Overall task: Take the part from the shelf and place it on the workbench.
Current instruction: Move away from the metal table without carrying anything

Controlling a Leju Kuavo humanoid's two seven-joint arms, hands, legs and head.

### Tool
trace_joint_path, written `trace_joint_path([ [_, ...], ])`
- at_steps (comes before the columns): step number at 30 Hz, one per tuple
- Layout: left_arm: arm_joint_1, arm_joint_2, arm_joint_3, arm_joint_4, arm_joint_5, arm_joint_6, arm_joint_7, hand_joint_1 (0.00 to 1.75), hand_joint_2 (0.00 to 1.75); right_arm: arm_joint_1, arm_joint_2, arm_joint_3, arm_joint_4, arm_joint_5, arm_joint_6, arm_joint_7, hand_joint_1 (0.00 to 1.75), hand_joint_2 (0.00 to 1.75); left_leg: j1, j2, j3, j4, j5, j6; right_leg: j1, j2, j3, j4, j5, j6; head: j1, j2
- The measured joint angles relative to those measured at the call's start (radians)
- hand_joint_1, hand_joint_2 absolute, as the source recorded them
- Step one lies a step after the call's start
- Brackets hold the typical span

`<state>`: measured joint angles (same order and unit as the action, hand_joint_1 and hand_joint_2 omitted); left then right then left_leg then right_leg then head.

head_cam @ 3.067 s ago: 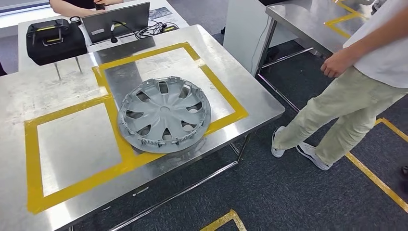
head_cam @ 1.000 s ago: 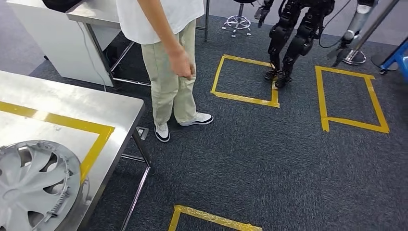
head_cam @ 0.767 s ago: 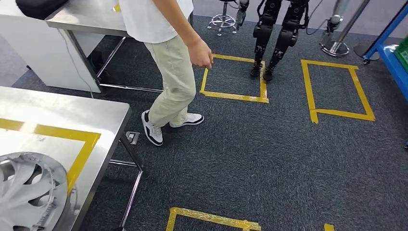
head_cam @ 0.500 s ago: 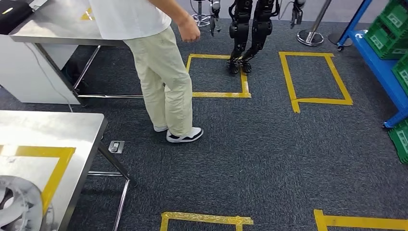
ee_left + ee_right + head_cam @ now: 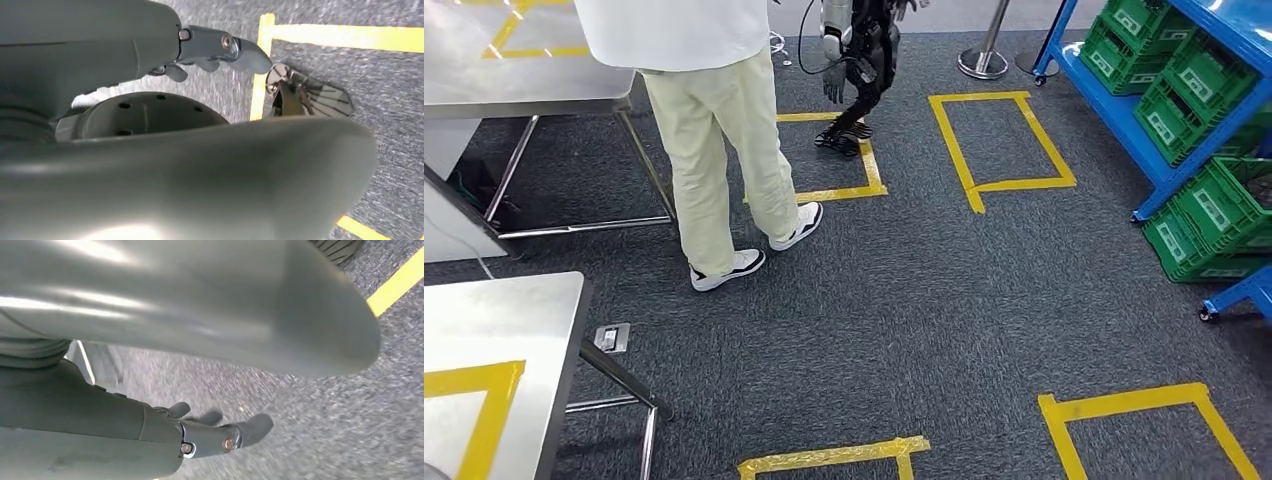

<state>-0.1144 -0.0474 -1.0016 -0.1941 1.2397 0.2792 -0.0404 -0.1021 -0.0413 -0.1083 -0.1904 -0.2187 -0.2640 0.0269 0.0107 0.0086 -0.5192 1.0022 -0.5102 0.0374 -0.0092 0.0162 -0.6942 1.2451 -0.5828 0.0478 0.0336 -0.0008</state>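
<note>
Shelf (image 5: 1184,70) stands upper right, green crates (image 5: 1214,95) aboard; part unidentifiable. Left robot hand (image 5: 220,47) and right robot hand (image 5: 220,432) hang empty, fingers apart. Advisable: square up before reaching.

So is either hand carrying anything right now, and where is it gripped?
Nothing is held. The left hand and right hand both hang over the carpet with nothing in their fingers.
</note>
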Motion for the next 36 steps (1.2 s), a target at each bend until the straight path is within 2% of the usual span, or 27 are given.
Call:
trace_joint_path([
  [1, 0.001, 0.0, 0.0, 0.0, -0.002, -0.01, -0.006, 0.0, 0.0, 0.0, -0.001, -0.004, 0.0, -0.005, 0.001, -0.005, 0.0, 0.0, -0.003, 0.017, 0.0, 0.0, -0.002, 0.002, 0.0, -0.005, -0.023, 0.043, -0.01, 0.0, 0.002, 0.0],
  [2, 0.002, 0.0, -0.001, 0.0, -0.005, -0.019, -0.012, 0.0, 0.0, 0.001, -0.002, -0.008, 0.0, -0.009, 0.003, -0.013, 0.0, 0.0, -0.006, 0.032, 0.001, 0.0, -0.004, 0.004, 0.0, -0.008, -0.027, 0.051, -0.002, -0.001, 0.004, 0.0],
  [3, 0.002, -0.001, -0.001, 0.0, -0.011, -0.026, -0.017, 0.0, 0.0, 0.003, -0.002, -0.013, 0.0, -0.013, 0.008, -0.026, 0.0, 0.0, -0.008, 0.045, 0.003, 0.0, -0.006, 0.005, 0.001, -0.011, -0.01, 0.015, 0.024, -0.005, 0.006, 0.0],
  [4, 0.001, -0.003, -0.003, 0.0, -0.02, -0.03, -0.021, 0.0, 0.0, 0.005, -0.003, -0.016, 0.0, -0.018, 0.015, -0.042, 0.0, 0.0, -0.011, 0.057, 0.006, 0.0, -0.008, 0.005, 0.004, -0.022, 0.026, -0.053, 0.059, -0.012, 0.008, 0.0],
  [6, -0.002, -0.007, -0.007, 0.0, -0.044, -0.029, -0.033, 0.0, 0.0, 0.004, -0.003, -0.022, 0.0, -0.033, 0.037, -0.083, 0.0, 0.0, -0.014, 0.078, 0.013, -0.002, -0.013, 0.002, 0.016, -0.069, 0.096, -0.188, 0.102, -0.032, 0.01, 0.0],
  [7, -0.004, -0.008, -0.009, 0.0, -0.054, -0.024, -0.042, 0.0, 0.0, 0.002, -0.003, -0.026, 0.0, -0.047, 0.049, -0.103, 0.0, 0.0, -0.014, 0.088, 0.016, -0.003, -0.015, -0.001, 0.022, -0.086, 0.114, -0.225, 0.108, -0.041, 0.011, 0.0],
  [8, -0.005, -0.01, -0.012, 0.0, -0.063, -0.016, -0.056, 0.0, 0.0, 0.0, -0.002, -0.031, 0.0, -0.068, 0.06, -0.119, 0.0, 0.0, -0.013, 0.099, 0.018, -0.005, -0.016, -0.005, 0.026, -0.093, 0.118, -0.238, 0.106, -0.047, 0.011, 0.0],
  [10, -0.007, -0.013, -0.021, -0.001, -0.077, 0.012, -0.092, 0.0, 0.0, -0.001, 0.0, -0.051, 0.0, -0.122, 0.067, -0.127, 0.0, 0.0, -0.011, 0.114, 0.025, -0.01, -0.02, -0.016, 0.025, -0.068, 0.128, -0.255, 0.115, -0.054, 0.014, 0.0],
  [11, -0.008, -0.013, -0.025, -0.001, -0.078, 0.028, -0.111, 0.0, 0.0, 0.0, 0.004, -0.062, 0.001, -0.141, 0.06, -0.119, 0.0, 0.0, -0.011, 0.102, 0.025, -0.004, -0.026, -0.021, 0.021, -0.056, 0.14, -0.268, 0.123, -0.057, 0.014, 0.0],
  [12, -0.008, -0.013, -0.028, -0.002, -0.074, 0.041, -0.127, 0.0, 0.0, 0.001, 0.008, -0.071, 0.001, -0.15, 0.045, -0.107, 0.0, 0.0, -0.01, 0.076, 0.017, 0.019, -0.041, -0.026, 0.017, -0.045, 0.152, -0.28, 0.13, -0.06, 0.012, 0.0],
  [14, -0.006, -0.01, -0.03, -0.001, -0.052, 0.054, -0.146, 0.0, 0.0, 0.001, 0.019, -0.078, 0.003, -0.126, 0.011, -0.078, 0.0, 0.0, -0.006, 0.015, -0.033, 0.125, -0.092, -0.033, 0.012, -0.023, 0.164, -0.291, 0.138, -0.064, 0.001, 0.0],
  [16, -0.003, -0.005, -0.029, -0.001, -0.018, 0.037, -0.157, 0.0, 0.0, 0.002, 0.03, -0.075, 0.003, -0.058, -0.016, -0.041, 0.0, 0.0, -0.002, -0.003, -0.096, 0.241, -0.13, -0.038, 0.011, 0.006, 0.161, -0.289, 0.138, -0.065, -0.009, 0.0],
  [17, -0.001, -0.002, -0.027, -0.001, 0.002, 0.018, -0.163, 0.0, 0.0, 0.004, 0.036, -0.07, 0.004, -0.017, -0.025, -0.018, 0.0, 0.0, 0.0, -0.005, -0.111, 0.258, -0.123, -0.04, 0.01, 0.021, 0.16, -0.288, 0.137, -0.064, -0.013, 0.0],
  [18, 0.001, 0.0, -0.024, 0.0, 0.023, -0.004, -0.169, 0.0, 0.0, 0.005, 0.042, -0.063, 0.004, 0.017, -0.031, 0.003, 0.0, 0.0, 0.003, -0.007, -0.107, 0.236, -0.098, -0.042, 0.007, 0.037, 0.16, -0.284, 0.135, -0.061, -0.016, 0.0],
  [19, 0.001, 0.002, -0.02, 0.0, 0.043, -0.026, -0.177, 0.0, 0.0, 0.007, 0.047, -0.055, 0.005, 0.039, -0.033, 0.02, 0.0, 0.0, 0.007, -0.014, -0.085, 0.179, -0.058, -0.046, 0.004, 0.053, 0.16, -0.279, 0.132, -0.056, -0.02, 0.0],
  [21, 0.001, 0.002, -0.01, 0.0, 0.058, -0.056, -0.189, 0.0, 0.0, 0.007, 0.055, -0.044, 0.005, 0.051, -0.034, 0.036, 0.0, 0.0, 0.015, -0.057, -0.031, 0.056, -0.008, -0.053, -0.001, 0.079, 0.154, -0.26, 0.123, -0.041, -0.028, 0.0],
  [22, 0.0, 0.002, -0.007, 0.0, 0.046, -0.061, -0.195, 0.0, 0.0, 0.007, 0.058, -0.041, 0.005, 0.05, -0.033, 0.041, 0.0, 0.0, 0.017, -0.074, -0.016, 0.021, -0.001, -0.051, -0.002, 0.089, 0.148, -0.251, 0.119, -0.033, -0.031, 0.0],
  [23, -0.001, 0.001, -0.007, 0.0, 0.02, -0.057, -0.2, 0.0, 0.0, 0.008, 0.061, -0.037, 0.005, 0.051, -0.032, 0.046, 0.0, 0.0, 0.016, -0.082, -0.012, 0.011, -0.007, -0.046, -0.002, 0.097, 0.139, -0.247, 0.116, -0.027, -0.031, 0.0],
  [25, -0.004, -0.001, -0.014, 0.0, -0.045, -0.038, -0.206, 0.0, 0.0, 0.011, 0.066, -0.027, 0.005, 0.06, -0.023, 0.066, 0.0, 0.0, 0.013, -0.062, -0.007, 0.011, -0.007, -0.028, -0.005, 0.112, 0.125, -0.246, 0.116, -0.017, -0.026, 0.0],
  [26, -0.005, -0.002, -0.02, 0.0, -0.07, -0.027, -0.207, 0.0, 0.0, 0.013, 0.069, -0.02, 0.006, 0.068, -0.019, 0.08, 0.0, 0.0, 0.013, -0.051, -0.003, 0.01, -0.006, -0.02, -0.006, 0.103, 0.118, -0.238, 0.112, -0.013, -0.022, 0.0],
  [27, -0.005, -0.003, -0.025, -0.001, -0.086, -0.016, -0.207, 0.0, 0.0, 0.013, 0.071, -0.013, 0.006, 0.077, -0.016, 0.096, 0.0, 0.0, 0.012, -0.04, 0.0, 0.009, -0.004, -0.013, -0.006, 0.081, 0.107, -0.214, 0.097, -0.01, -0.017, 0.0],
  [29, -0.006, -0.007, -0.033, -0.002, -0.101, -0.001, -0.204, 0.0, 0.0, 0.012, 0.076, 0.0, 0.006, 0.091, -0.021, 0.12, 0.0, 0.0, 0.007, -0.015, 0.001, 0.008, -0.001, -0.005, -0.004, 0.022, 0.055, -0.106, 0.038, -0.008, -0.002, 0.0],
  [31, -0.004, -0.01, -0.041, -0.002, -0.105, 0.007, -0.195, 0.0, 0.0, 0.01, 0.081, 0.011, 0.006, 0.092, -0.04, 0.126, 0.0, 0.0, -0.001, 0.015, -0.002, 0.008, -0.003, 0.0, -0.003, -0.002, -0.012, 0.029, -0.019, -0.009, 0.009, 0.0],
  [32, -0.003, -0.01, -0.045, -0.002, -0.104, 0.008, -0.189, 0.0, 0.0, 0.011, 0.085, 0.015, 0.006, 0.089, -0.052, 0.122, 0.0, 0.0, -0.004, 0.029, -0.002, 0.008, -0.005, 0.002, -0.002, -0.005, -0.028, 0.059, -0.024, -0.013, 0.011, 0.0],
  [33, -0.003, -0.01, -0.049, -0.002, -0.103, 0.007, -0.182, 0.0, 0.0, 0.013, 0.089, 0.018, 0.006, 0.086, -0.062, 0.115, 0.0, 0.0, -0.008, 0.042, -0.001, 0.008, -0.007, 0.003, 0.001, -0.007, -0.026, 0.053, -0.011, -0.019, 0.013, 0.0],
  [34, -0.004, -0.011, -0.052, -0.002, -0.101, 0.004, -0.176, 0.0, 0.0, 0.015, 0.092, 0.021, 0.006, 0.083, -0.071, 0.107, 0.0, 0.0, -0.01, 0.054, 0.001, 0.008, -0.009, 0.004, 0.006, -0.013, -0.003, 0.006, 0.018, -0.027, 0.014, 0.0],
  [36, -0.006, -0.016, -0.056, -0.003, -0.104, -0.009, -0.17, 0.0, 0.0, 0.016, 0.097, 0.027, 0.006, 0.083, -0.078, 0.098, 0.0, 0.0, -0.014, 0.075, 0.007, 0.007, -0.015, 0.003, 0.025, -0.061, 0.071, -0.139, 0.08, -0.05, 0.015, 0.0],
])
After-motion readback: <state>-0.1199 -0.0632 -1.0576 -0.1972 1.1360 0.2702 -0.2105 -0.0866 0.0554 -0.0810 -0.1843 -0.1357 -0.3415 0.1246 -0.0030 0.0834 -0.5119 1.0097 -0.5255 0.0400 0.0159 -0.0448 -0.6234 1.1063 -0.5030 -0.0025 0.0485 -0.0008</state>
